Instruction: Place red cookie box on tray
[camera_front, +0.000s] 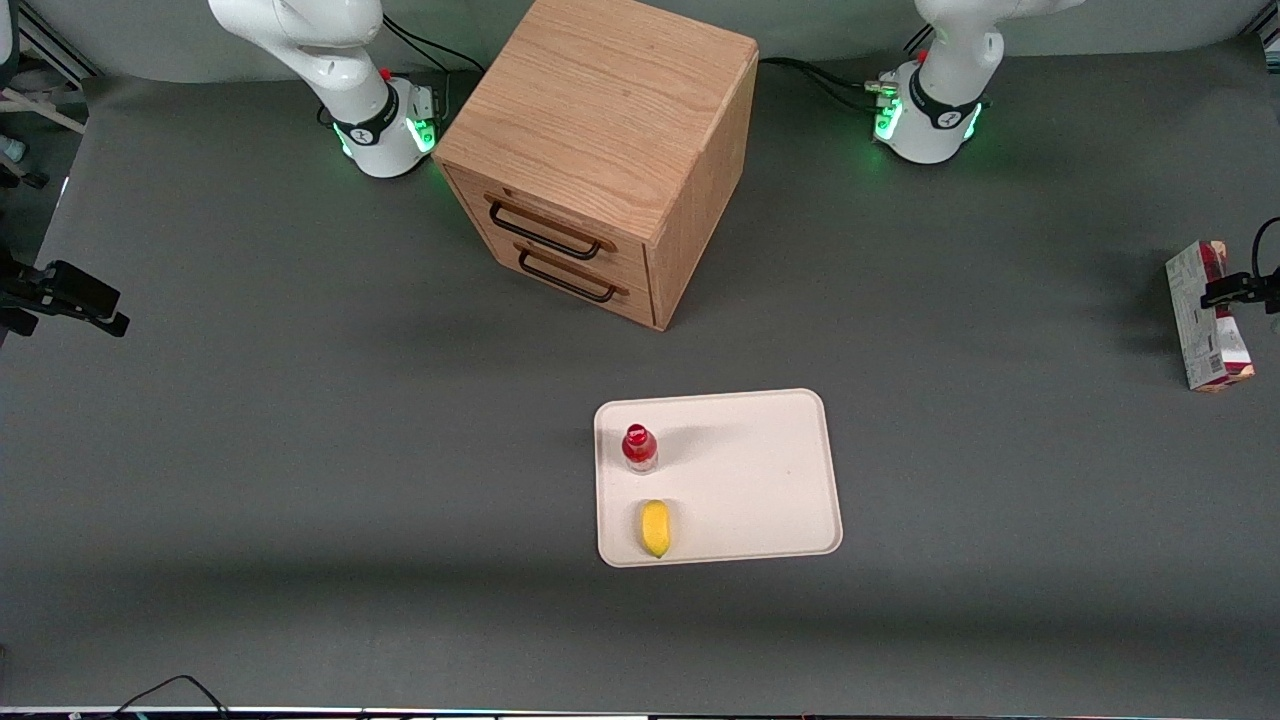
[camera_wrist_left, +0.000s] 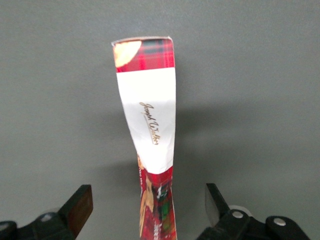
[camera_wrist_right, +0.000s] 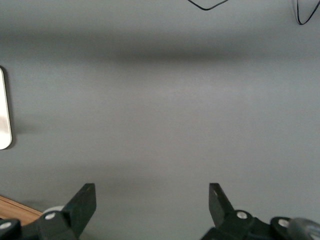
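I'm seeing the tray (camera_front: 760, 470) sitting mid-desk, the red cookie box (camera_front: 1208, 318) lying at its 3 o'clock toward the working arm's end, and the tool (camera_wrist_left: 149, 212) hovering spread, straddling the box, fingers (camera_wrist_left: 80, 206) apart from it.

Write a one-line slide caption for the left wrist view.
Open gripper poised above the red cookie box on the grey table, fingers straddling the box without touching it.

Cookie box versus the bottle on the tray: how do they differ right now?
The cookie box is long, narrow cardboard lying off the tray, toward the working arm's end; the bottle is small, upright, on it. The open pincer straddles the box; nothing is near the bottle. Both show red.
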